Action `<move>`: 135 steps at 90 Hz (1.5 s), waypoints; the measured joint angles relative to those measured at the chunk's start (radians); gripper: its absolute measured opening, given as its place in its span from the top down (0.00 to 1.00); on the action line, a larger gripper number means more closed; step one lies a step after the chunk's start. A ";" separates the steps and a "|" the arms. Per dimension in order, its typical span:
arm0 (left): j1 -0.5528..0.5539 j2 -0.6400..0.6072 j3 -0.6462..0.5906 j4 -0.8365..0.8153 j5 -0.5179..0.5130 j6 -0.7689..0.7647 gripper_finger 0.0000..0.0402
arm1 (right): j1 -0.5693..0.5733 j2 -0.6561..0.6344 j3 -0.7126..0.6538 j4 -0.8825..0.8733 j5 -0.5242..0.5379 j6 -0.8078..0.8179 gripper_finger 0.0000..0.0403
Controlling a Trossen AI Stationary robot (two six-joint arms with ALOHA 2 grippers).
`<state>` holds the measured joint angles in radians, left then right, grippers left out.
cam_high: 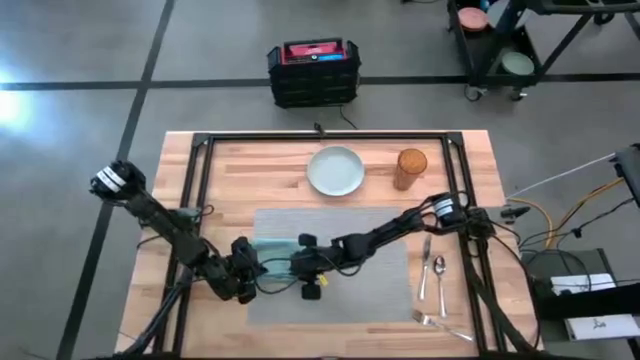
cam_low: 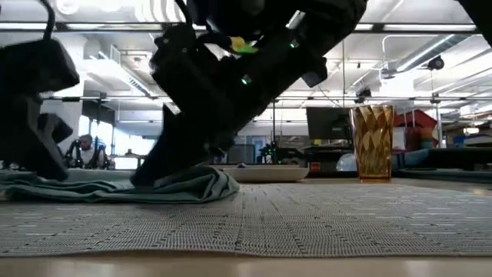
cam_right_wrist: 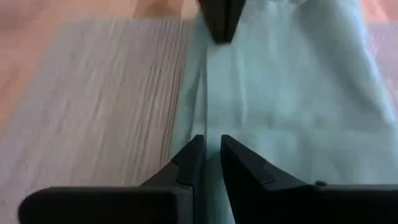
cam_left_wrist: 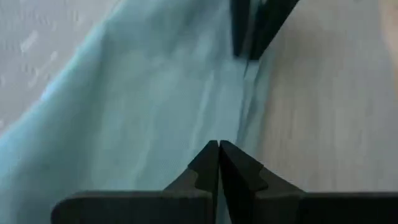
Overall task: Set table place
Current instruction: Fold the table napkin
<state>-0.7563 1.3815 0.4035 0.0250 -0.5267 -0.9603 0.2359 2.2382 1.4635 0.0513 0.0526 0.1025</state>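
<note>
Both arms reach low over the grey placemat (cam_high: 330, 262), which lies flat on the near half of the table (cam_high: 230, 165); the left arm extends from the table's left edge, elbow bent, its pincer (cam_left_wrist: 218, 147) closed, fingertips together and empty over the teal napkin (cam_high: 275, 247) at the placemat's left edge; the right arm stretches from the right side across the placemat, its pincer (cam_right_wrist: 211, 142) nearly closed on a fold of the same napkin; the two pincers face each other; a pale plate (cam_high: 335, 170) and amber glass (cam_high: 411, 167) stand beyond the placemat; cutlery (cam_high: 432, 275) lies at its right.
</note>
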 joint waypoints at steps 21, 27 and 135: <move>-0.014 0.048 -0.028 0.017 0.035 -0.108 1.00 | 0.006 -0.004 0.004 -0.083 0.005 0.001 0.93; -0.018 0.049 -0.029 0.013 0.035 -0.120 1.00 | 0.006 -0.004 0.004 -0.101 0.004 0.001 0.92; -0.024 -0.051 0.005 -0.057 0.100 -0.091 1.00 | 0.045 -0.220 -0.005 -0.489 -0.009 0.064 0.83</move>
<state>-0.7805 1.3302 0.4082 -0.0316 -0.4265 -1.0515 0.2806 2.0182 1.4582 -0.4375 0.0441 0.1661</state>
